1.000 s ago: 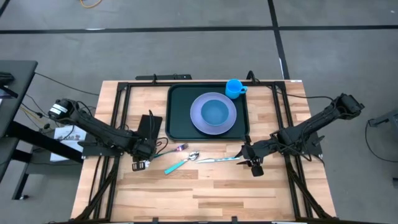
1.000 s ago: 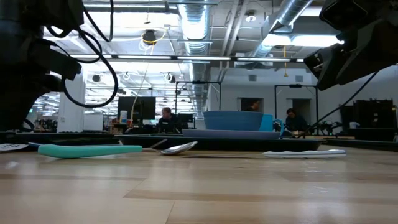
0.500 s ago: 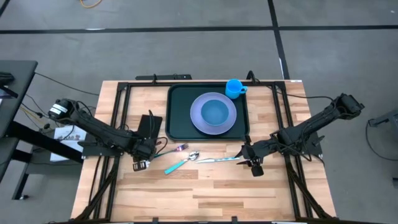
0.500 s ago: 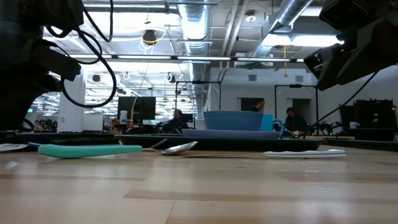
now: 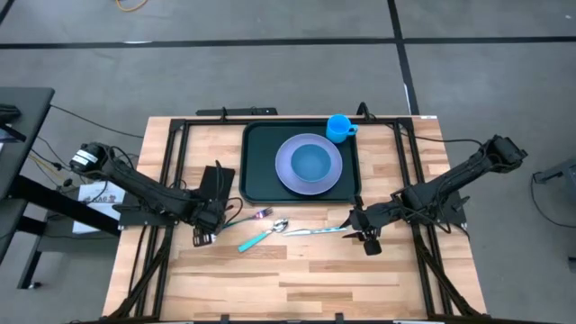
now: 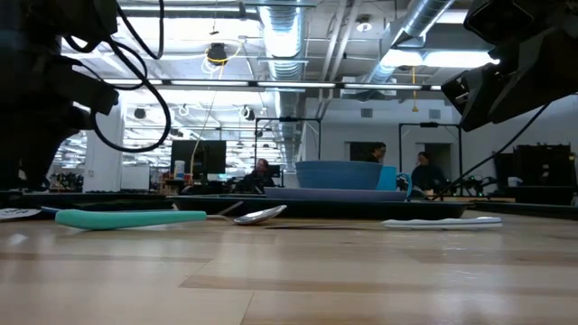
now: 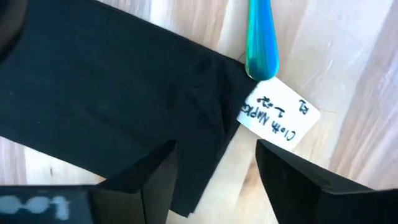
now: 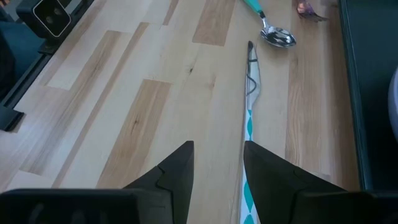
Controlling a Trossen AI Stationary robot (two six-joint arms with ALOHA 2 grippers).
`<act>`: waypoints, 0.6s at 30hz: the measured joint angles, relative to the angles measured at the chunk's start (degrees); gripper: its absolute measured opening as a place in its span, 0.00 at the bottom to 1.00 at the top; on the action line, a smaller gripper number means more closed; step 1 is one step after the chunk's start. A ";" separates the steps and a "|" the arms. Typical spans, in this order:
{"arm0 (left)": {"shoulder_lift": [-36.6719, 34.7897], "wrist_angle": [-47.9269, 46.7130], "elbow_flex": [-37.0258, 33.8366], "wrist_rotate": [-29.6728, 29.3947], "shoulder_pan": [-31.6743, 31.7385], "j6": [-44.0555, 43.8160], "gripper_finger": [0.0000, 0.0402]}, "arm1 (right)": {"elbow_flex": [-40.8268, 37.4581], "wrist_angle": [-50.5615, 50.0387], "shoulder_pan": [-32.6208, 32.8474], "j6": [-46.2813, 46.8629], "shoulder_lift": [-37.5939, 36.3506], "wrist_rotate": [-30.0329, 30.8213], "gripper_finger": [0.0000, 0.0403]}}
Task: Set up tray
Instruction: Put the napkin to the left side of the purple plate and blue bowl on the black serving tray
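Note:
The dark green tray [image 5: 257,162] lies at the table's far middle. It carries a lavender plate [image 5: 286,171] with a blue bowl [image 5: 310,163], and a blue cup [image 5: 338,127] at its far right corner. A black cloth napkin [image 7: 106,93] with a white tag [image 7: 278,116] lies left of the tray. My left gripper [image 7: 214,155] is open over the napkin's corner [image 7: 202,180]. A teal-handled spoon [image 5: 261,236], a fork [image 5: 256,214] and a knife [image 8: 250,93] lie near the tray's near edge. My right gripper [image 8: 217,155] is open, well above the knife's handle end.
Black frame rails [image 5: 175,153] run along both sides of the table. Bare wood lies toward the near edge [image 5: 288,288]. People sit far off in the room behind the table [image 6: 262,171].

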 joint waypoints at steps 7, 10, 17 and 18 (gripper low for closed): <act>0.00 -0.03 0.00 0.19 -0.02 0.09 0.55 | -0.02 0.00 0.00 0.00 0.00 0.00 0.33; -0.02 0.28 -0.43 0.50 -0.02 0.39 0.55 | -0.02 0.00 0.00 -0.02 0.00 0.00 0.33; -0.05 6.58 -8.21 5.10 -0.02 -2.35 0.55 | -0.02 0.00 0.00 0.00 0.00 0.00 0.33; -0.21 7.76 -9.03 5.06 -0.02 -2.68 0.55 | -0.02 0.00 0.01 0.00 0.00 0.00 0.33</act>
